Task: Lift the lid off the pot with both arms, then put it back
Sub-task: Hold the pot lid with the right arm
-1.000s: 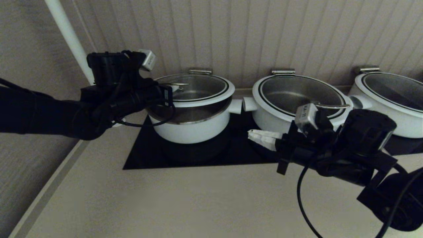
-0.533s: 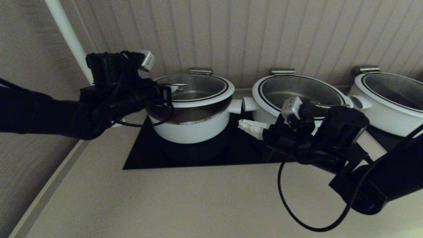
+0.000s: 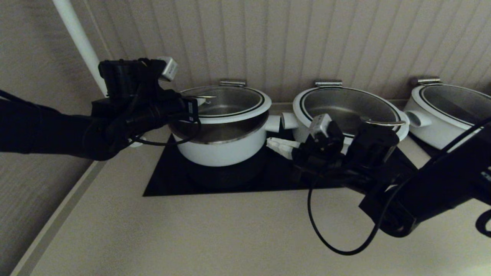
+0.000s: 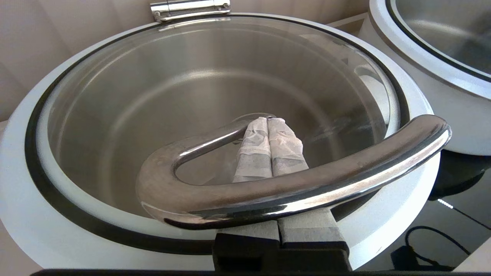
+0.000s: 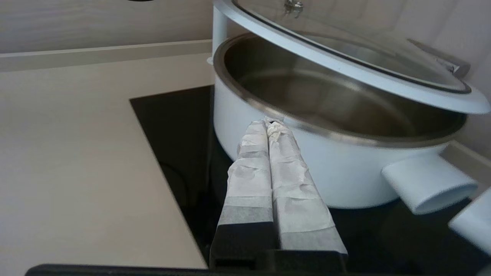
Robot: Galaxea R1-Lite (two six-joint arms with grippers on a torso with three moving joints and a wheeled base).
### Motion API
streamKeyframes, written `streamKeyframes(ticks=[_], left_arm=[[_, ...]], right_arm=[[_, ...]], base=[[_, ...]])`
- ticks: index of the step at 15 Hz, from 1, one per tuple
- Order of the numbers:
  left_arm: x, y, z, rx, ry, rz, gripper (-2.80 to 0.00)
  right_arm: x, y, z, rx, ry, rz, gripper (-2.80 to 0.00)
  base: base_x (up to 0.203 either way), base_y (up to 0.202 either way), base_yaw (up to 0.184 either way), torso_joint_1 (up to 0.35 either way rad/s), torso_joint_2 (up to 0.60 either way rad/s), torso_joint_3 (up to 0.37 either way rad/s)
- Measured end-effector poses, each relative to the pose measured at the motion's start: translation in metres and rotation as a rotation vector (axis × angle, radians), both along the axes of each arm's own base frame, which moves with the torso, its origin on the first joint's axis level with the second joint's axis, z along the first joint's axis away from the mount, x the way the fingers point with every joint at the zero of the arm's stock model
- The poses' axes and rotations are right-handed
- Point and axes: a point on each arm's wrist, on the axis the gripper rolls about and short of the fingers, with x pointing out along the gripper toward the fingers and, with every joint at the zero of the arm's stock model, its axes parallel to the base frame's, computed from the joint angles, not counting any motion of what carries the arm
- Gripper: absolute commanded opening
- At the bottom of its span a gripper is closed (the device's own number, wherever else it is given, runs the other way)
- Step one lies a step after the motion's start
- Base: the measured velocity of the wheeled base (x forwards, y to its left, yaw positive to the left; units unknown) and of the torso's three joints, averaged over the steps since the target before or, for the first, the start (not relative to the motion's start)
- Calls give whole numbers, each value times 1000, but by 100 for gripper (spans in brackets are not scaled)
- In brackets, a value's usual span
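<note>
- Clearly raised: lid (image 3: 226, 102), tilted above the pot (image 3: 222, 147) on the black cooktop (image 3: 168, 180).
- Hooked under its steel handle (image 4: 268, 188): left gripper (image 4: 268, 126), fingers pressed together.
- Just beside the pot's rim: right gripper (image 5: 268, 124), fingers closed, empty.

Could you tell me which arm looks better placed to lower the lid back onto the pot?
Left, probably: its gripper is hooked under the handle of the raised, tilted lid. The right gripper is shut beside the pot.
</note>
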Motion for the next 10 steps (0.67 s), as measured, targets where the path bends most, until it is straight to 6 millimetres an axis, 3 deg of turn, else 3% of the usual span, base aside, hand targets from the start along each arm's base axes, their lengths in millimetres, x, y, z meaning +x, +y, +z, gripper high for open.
streamKeyframes(ticks=[10], left_arm=[[-1, 0, 2, -3, -4, 2, -280]], right_arm=[[29, 16, -1, 47, -21, -5, -280]], base=[[0, 0, 0, 0, 0, 0]])
